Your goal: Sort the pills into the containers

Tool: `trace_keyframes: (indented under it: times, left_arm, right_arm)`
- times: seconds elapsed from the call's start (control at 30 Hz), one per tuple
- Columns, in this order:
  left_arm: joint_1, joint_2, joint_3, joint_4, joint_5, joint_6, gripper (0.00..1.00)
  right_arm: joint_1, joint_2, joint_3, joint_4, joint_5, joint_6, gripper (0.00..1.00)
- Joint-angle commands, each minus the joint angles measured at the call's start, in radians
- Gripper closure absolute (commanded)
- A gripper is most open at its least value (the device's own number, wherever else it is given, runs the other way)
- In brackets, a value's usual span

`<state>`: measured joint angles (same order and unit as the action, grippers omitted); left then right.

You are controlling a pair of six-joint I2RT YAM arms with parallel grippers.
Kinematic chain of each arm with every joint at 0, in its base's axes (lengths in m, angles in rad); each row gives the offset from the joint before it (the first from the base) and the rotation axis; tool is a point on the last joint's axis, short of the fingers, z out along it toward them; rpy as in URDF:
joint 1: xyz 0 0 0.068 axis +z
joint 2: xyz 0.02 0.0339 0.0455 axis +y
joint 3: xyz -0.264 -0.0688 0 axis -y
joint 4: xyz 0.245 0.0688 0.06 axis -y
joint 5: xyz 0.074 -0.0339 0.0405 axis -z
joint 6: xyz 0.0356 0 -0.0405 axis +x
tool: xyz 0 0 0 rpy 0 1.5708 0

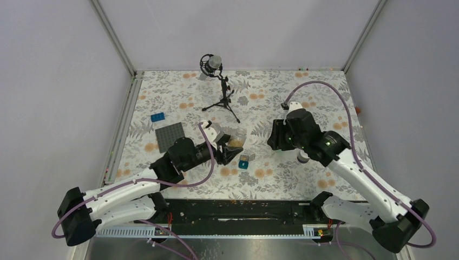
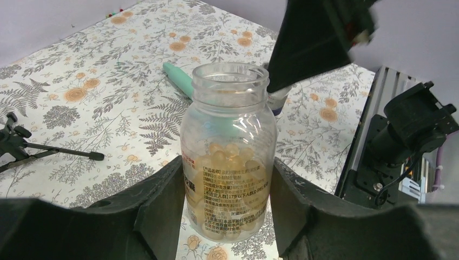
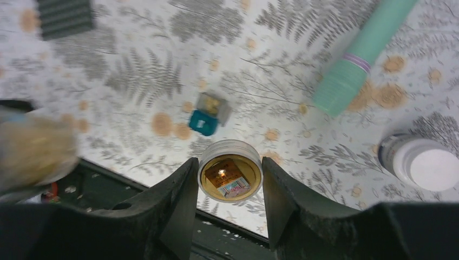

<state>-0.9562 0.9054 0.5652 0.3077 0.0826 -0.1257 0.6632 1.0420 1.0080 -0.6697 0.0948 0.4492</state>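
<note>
Your left pincer [image 2: 226,181] is clamped on the glass jar [image 2: 227,108], its mouth open and the pills [image 2: 230,162] heaped in its lower half. Your right pincer [image 3: 229,161] grips the lid [image 3: 230,173] above the desk [image 3: 135,81]. Tip the jar too fast and pills will likely flood past the tiny teal box [image 3: 203,122] and grey box [image 3: 214,104] and roll away. A slack hold could drop the lid near those boxes and knock them. The mint-green tube [image 3: 360,57] lies apart.
</note>
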Motion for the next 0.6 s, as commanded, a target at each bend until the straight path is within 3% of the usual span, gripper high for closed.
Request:
trace_keyframes:
  times: [0.0,0.3,0.57]
  left_arm:
    - [0.019,0.01,0.023,0.052,0.117,0.083,1.0]
    - [0.03,0.039,0.104,-0.101,0.296,0.183,1.0]
    - [0.028,0.087,0.162,-0.165,0.394,0.185,1.0]
  right_arm:
    - [0.009,-0.089,0.091,-0.019,-0.161,-0.078,0.66]
    - [0.008,-0.152,0.119,0.143,-0.538,-0.121,0.65]
    - [0.009,-0.049,0.166,0.109,-0.603,-0.116,0.64]
